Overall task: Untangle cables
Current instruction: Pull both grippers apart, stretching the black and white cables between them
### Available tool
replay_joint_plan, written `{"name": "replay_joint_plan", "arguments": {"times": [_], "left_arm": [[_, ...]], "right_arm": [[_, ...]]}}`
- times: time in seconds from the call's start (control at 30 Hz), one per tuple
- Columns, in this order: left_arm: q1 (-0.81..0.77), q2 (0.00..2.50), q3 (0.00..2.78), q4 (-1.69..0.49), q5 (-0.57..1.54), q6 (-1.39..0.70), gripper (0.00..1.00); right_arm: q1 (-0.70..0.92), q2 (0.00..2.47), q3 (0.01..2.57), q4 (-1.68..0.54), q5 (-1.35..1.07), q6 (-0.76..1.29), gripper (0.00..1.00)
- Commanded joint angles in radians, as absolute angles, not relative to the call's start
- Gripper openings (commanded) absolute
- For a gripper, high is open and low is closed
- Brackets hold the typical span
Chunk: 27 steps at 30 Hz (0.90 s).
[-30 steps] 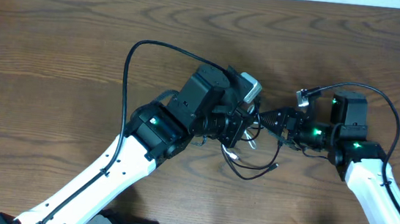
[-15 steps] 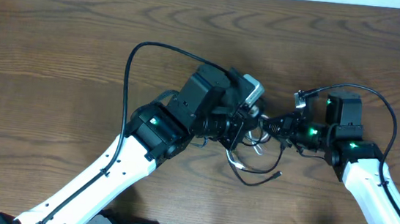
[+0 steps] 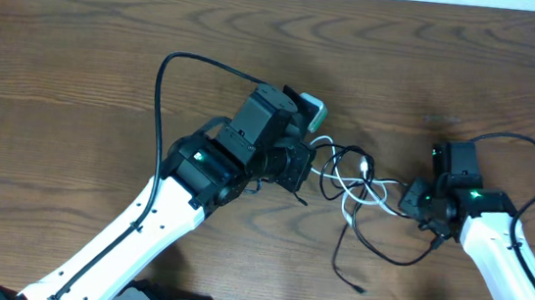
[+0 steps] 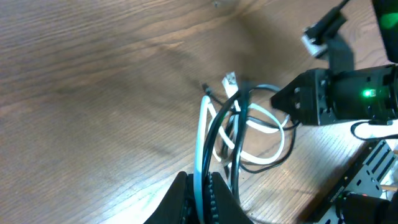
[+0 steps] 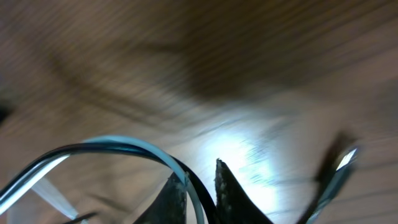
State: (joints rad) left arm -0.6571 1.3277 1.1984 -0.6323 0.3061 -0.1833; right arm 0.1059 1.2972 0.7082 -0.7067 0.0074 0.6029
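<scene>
The left gripper (image 3: 302, 165) is pinching a white cord (image 4: 200, 134) and a black one together, its jaws clamped tight on them. The cables (image 3: 355, 181) are lying on the table (image 3: 79, 63) as a loose knot at the left gripper's 3 o'clock, stretched between the two arms. The right gripper (image 3: 409, 197) is sitting at the knot's 4 o'clock. Its wrist view is blurred, but its jaws are standing narrow with a cord running between them, so it is probably gripping that strand. A black tail (image 3: 351, 257) is trailing off towards 6 o'clock, its end lying free.

The step in hand looks like drawing the knot apart. To do it well, the arms are better off pulling slowly along the 9-to-3 line, low over the wood, so the loops are sliding rather than cinching. Since the left is holding two cords at once, a straight pull is risking tightening the white loops around the black one. Releasing one strand there, or working the free tail back through the loops, is likely the safer way.
</scene>
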Motion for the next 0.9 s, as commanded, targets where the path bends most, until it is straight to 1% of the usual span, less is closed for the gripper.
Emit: {"name": "replay_joint_plan", "arguments": {"times": [0.0, 0.1, 0.17, 0.4, 0.47, 0.6, 0.8, 0.87], "left_arm": [[-0.646, 1.319, 1.216, -0.644, 0.275, -0.177, 0.07], [-0.646, 1.319, 1.215, -0.655, 0.268, -0.168, 0.08], [-0.646, 1.319, 1.215, -0.667, 0.222, -0.165, 0.08], [-0.642, 1.319, 1.215, -0.753, -0.121, -0.167, 0.07], [-0.628, 1.319, 1.215, -0.765, -0.169, -0.167, 0.07], [-0.552, 1.319, 1.215, -0.768, -0.177, -0.167, 0.08], [-0.437, 1.319, 1.215, -0.756, -0.165, -0.184, 0.07], [-0.410, 1.319, 1.215, -0.755, -0.139, -0.205, 0.08]], "right_arm": [[0.074, 1.296, 0.716, -0.697, 0.177, 0.616, 0.13], [0.057, 1.296, 0.716, -0.694, 0.177, 0.617, 0.10], [0.046, 1.296, 0.716, -0.695, 0.183, 0.617, 0.09], [0.008, 1.296, 0.716, -0.720, 0.234, 0.616, 0.09], [-0.004, 1.296, 0.716, -0.729, 0.242, 0.616, 0.09], [-0.033, 1.296, 0.716, -0.746, 0.263, 0.616, 0.09], [-0.075, 1.296, 0.716, -0.760, 0.264, 0.617, 0.06], [-0.092, 1.296, 0.716, -0.760, 0.263, 0.617, 0.06]]}}
